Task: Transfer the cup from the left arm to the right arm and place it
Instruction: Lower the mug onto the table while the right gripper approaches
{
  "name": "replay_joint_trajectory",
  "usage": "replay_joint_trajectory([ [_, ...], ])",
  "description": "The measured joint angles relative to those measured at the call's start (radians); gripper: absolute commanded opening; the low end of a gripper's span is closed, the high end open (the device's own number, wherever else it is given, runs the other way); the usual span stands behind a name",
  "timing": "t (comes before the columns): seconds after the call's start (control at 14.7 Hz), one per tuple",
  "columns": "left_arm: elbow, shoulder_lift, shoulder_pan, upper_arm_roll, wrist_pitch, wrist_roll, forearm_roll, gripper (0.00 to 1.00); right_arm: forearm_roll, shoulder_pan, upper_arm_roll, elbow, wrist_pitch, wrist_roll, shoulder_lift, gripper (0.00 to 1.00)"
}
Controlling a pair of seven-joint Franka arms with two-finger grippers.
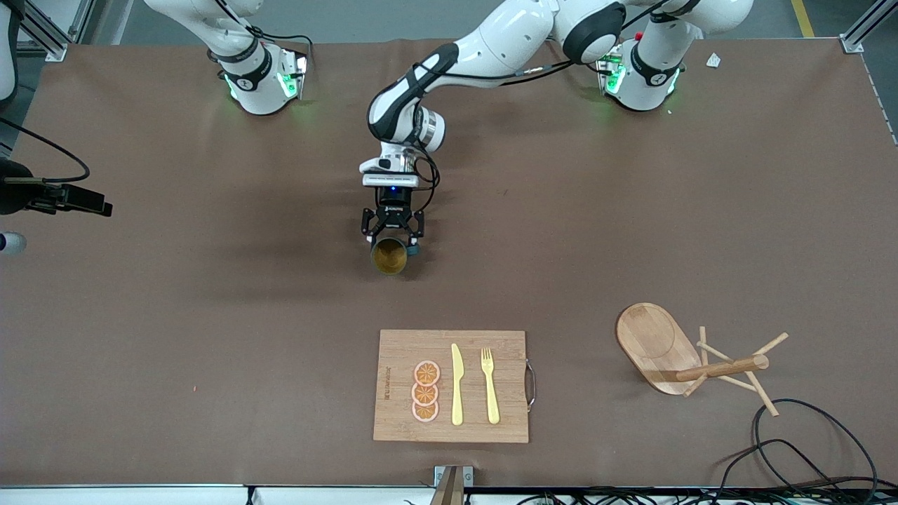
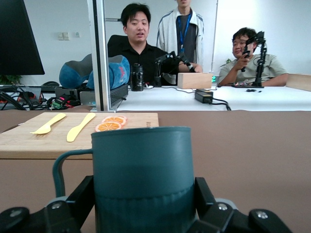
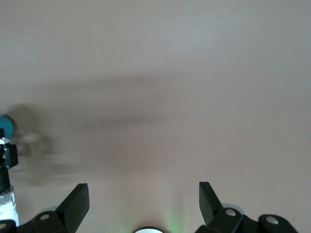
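The cup (image 1: 389, 256) is a dark teal mug held upright, its yellowish-brown inside facing the front camera. My left gripper (image 1: 391, 238) is shut on the cup's body, above the middle of the table. In the left wrist view the cup (image 2: 143, 165) fills the space between the fingers (image 2: 81, 194), and its loop handle (image 2: 58, 167) sticks out to one side. My right gripper (image 3: 144, 191) is open with nothing between its fingers and looks down on bare brown table. It shows at the left edge of the front view.
A wooden cutting board (image 1: 505, 344) lies nearer the front camera than the cup, carrying orange slices (image 1: 425, 391), a yellow knife (image 1: 457, 384) and a fork (image 1: 490, 386). A wooden mug rack (image 1: 691, 358) lies tipped toward the left arm's end, with cables (image 1: 807, 449) beside it.
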Motion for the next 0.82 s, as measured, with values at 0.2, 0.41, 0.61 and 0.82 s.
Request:
replay_joint_trajectory([
  [0.2,-0.008,0.018,-0.029,0.001,-0.039,-0.005,0.01,0.68,0.0,0.0,0.001,-0.002,0.001,0.041,0.0,1.0],
  [0.41,-0.01,0.03,-0.047,0.002,-0.067,-0.008,0.018,0.68,0.003,0.012,0.011,-0.009,0.006,0.117,0.001,1.0],
  [0.61,-0.011,0.037,-0.059,0.003,-0.083,-0.011,0.019,1.0,0.005,0.053,0.018,-0.039,0.054,0.212,0.003,1.0],
  [0.82,-0.012,0.044,-0.076,0.001,-0.092,-0.042,0.019,1.0,0.007,0.116,0.021,-0.092,0.112,0.348,0.006,1.0],
])
